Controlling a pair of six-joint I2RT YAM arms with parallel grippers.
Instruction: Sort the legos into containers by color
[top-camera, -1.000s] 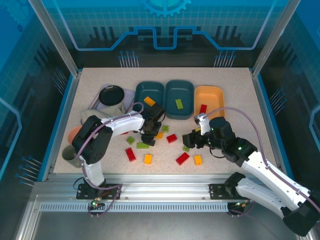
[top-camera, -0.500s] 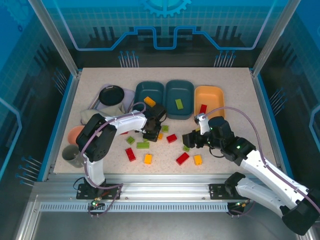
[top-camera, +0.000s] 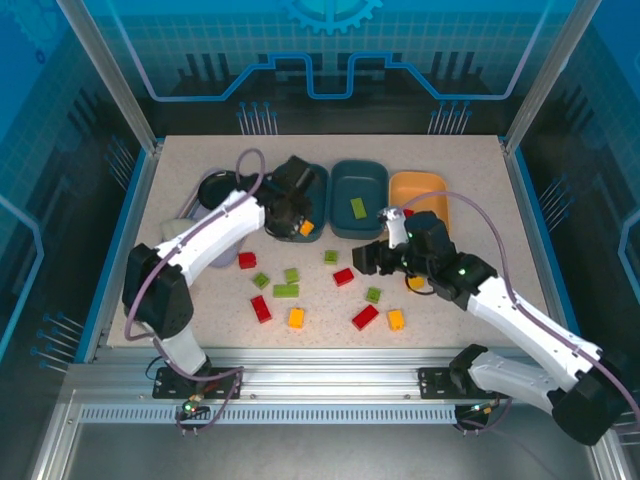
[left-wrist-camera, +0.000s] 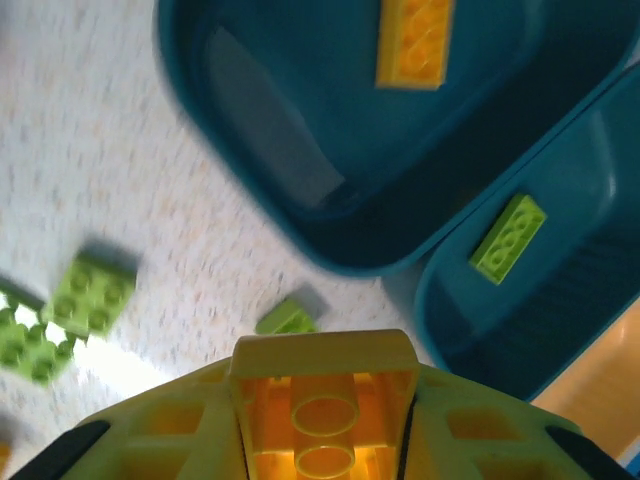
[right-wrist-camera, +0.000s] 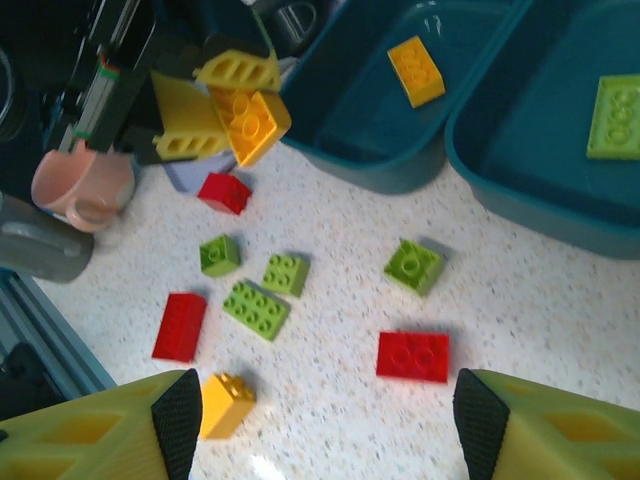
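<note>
My left gripper (top-camera: 303, 226) is shut on an orange-yellow lego (left-wrist-camera: 325, 420), held above the table just in front of the left teal container (top-camera: 315, 178). That container holds another orange-yellow lego (left-wrist-camera: 412, 40). The middle teal container (top-camera: 375, 175) holds a green lego (top-camera: 358, 207), and the pale orange container (top-camera: 425, 185) stands to its right. My right gripper (top-camera: 372, 258) hangs open over the loose legos, nothing between its fingers (right-wrist-camera: 178, 420). Beneath it lie a red lego (right-wrist-camera: 413, 356), a green lego (right-wrist-camera: 413, 266) and an orange-yellow lego (right-wrist-camera: 226, 404).
More red, green and orange-yellow bricks lie scattered over the near half of the table (top-camera: 470, 170). A black round bowl (top-camera: 222, 190) sits at the back left. A pink cup (right-wrist-camera: 80, 185) and a grey cup (right-wrist-camera: 40, 250) stand at the left edge.
My left gripper shut on the orange-yellow lego, lifted it off the table and carried it back towards the left teal container. My right gripper rose and moved back a little, still open.
</note>
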